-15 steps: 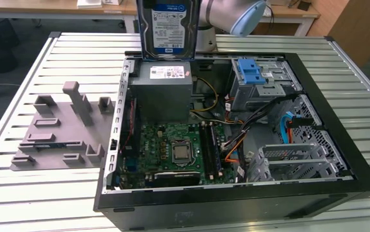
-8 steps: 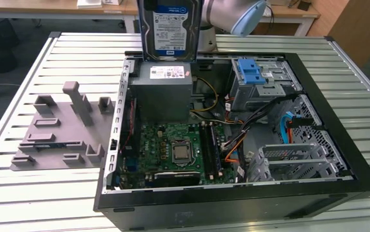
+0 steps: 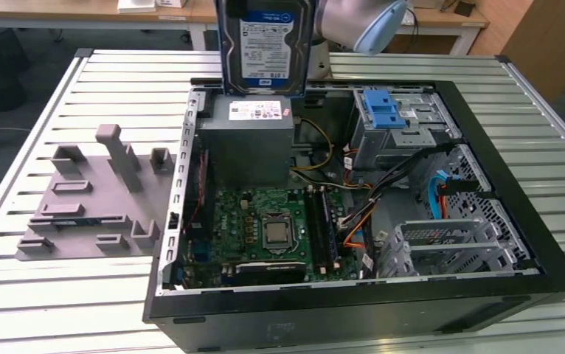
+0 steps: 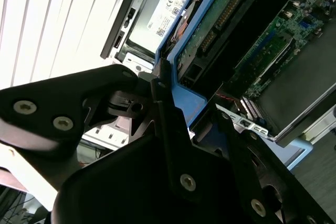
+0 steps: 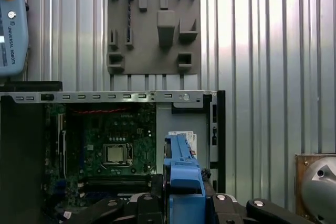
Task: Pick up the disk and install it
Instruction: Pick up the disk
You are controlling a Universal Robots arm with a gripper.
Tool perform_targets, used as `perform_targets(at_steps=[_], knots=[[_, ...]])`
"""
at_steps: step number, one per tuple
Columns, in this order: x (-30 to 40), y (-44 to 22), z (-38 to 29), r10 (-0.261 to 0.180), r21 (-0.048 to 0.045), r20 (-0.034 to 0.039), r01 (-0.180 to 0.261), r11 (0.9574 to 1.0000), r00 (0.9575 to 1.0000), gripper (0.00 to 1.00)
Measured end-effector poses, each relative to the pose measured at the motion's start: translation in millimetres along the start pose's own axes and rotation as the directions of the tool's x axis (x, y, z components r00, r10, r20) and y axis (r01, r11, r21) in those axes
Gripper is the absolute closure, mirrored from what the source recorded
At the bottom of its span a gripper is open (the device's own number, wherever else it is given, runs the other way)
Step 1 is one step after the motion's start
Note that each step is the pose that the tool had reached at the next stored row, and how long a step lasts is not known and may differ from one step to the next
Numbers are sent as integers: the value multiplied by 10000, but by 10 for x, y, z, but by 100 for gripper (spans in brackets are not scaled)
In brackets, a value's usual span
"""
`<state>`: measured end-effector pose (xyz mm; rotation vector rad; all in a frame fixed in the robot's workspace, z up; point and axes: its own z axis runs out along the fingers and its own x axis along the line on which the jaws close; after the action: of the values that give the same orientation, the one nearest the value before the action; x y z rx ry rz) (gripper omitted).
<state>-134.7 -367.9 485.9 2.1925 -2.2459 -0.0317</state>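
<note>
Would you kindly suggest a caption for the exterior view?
The disk hangs upright above the open computer case, by its power supply; the case rests on a slatted table.

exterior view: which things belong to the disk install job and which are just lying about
Job in hand:
the disk, held upright in the air
the claw, shut on its blue frame
open computer case, below the disk

Lying about:
grey fixture plate, beside the case
teach pendant, in the first wrist view

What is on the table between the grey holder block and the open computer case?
Nothing: only bare slats of the metal table separate the grey holder block from the open computer case, as the first wrist view shows.
</note>
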Motion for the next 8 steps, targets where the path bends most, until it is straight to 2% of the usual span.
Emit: perform_targets(at_steps=[8], knots=[[16, -82, -2, 2, 0, 0, -2, 10000, 10000, 64]])
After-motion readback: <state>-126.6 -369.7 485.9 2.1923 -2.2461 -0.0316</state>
